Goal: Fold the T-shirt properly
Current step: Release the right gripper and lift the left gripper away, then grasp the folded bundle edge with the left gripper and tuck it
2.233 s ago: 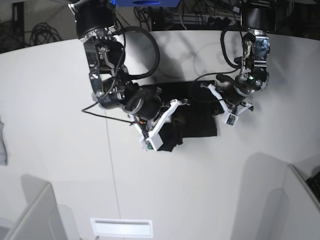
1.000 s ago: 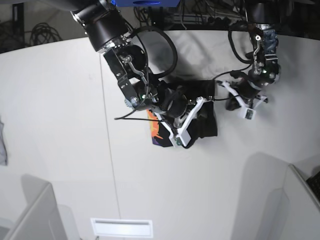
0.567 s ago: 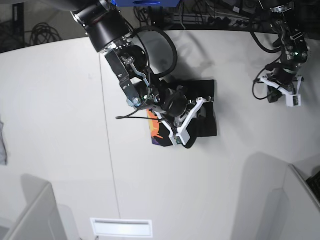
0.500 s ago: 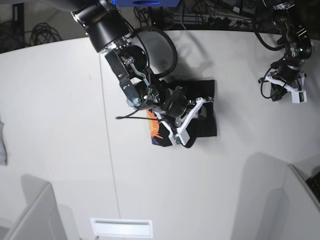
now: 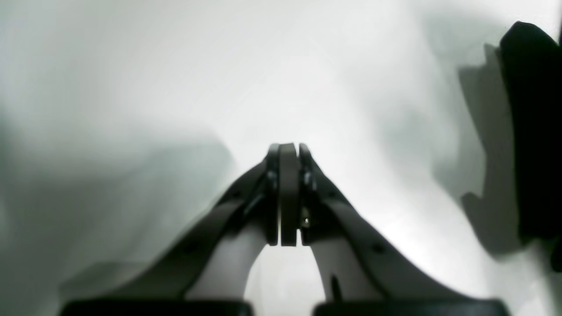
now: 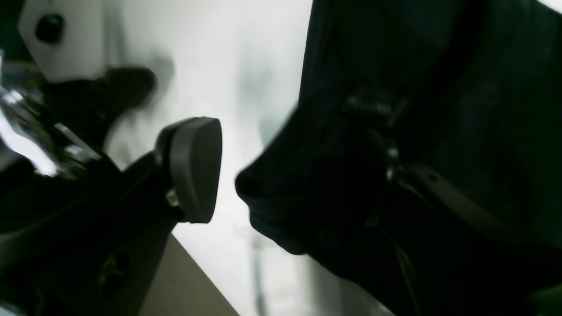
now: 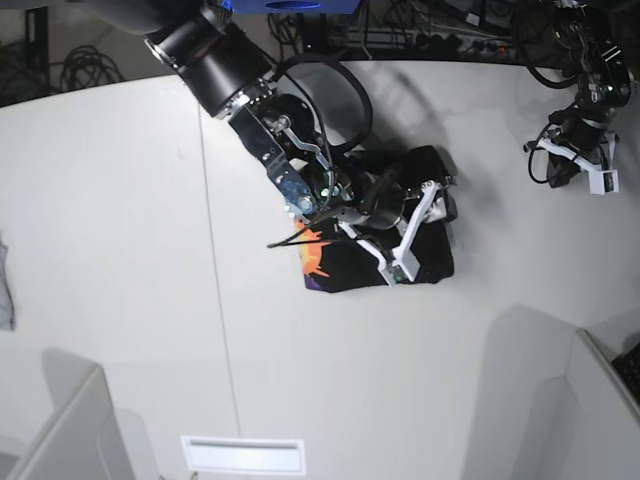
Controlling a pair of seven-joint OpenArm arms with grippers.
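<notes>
The black T-shirt (image 7: 375, 205) lies bunched in a folded heap at the table's middle, with its orange and purple print (image 7: 312, 262) showing at the left edge. My right gripper (image 7: 420, 215) is over the heap's right part. In the right wrist view it (image 6: 281, 175) is open: one pad (image 6: 195, 169) stands clear of the cloth, and black cloth (image 6: 395, 87) drapes over the other finger. My left gripper (image 7: 572, 170) is far right near the back edge, away from the shirt. In the left wrist view it (image 5: 287, 193) is shut and empty over bare table.
A small grey cloth scrap (image 7: 5, 290) lies at the far left edge. Grey partitions stand at the front left (image 7: 70, 430) and front right (image 7: 590, 400). A white slotted plate (image 7: 243, 455) sits at the front. Cables hang behind the table.
My right arm swung right across the shirt, carrying cloth so the heap now reaches further right. My left gripper left the shirt and withdrew to the far right.
</notes>
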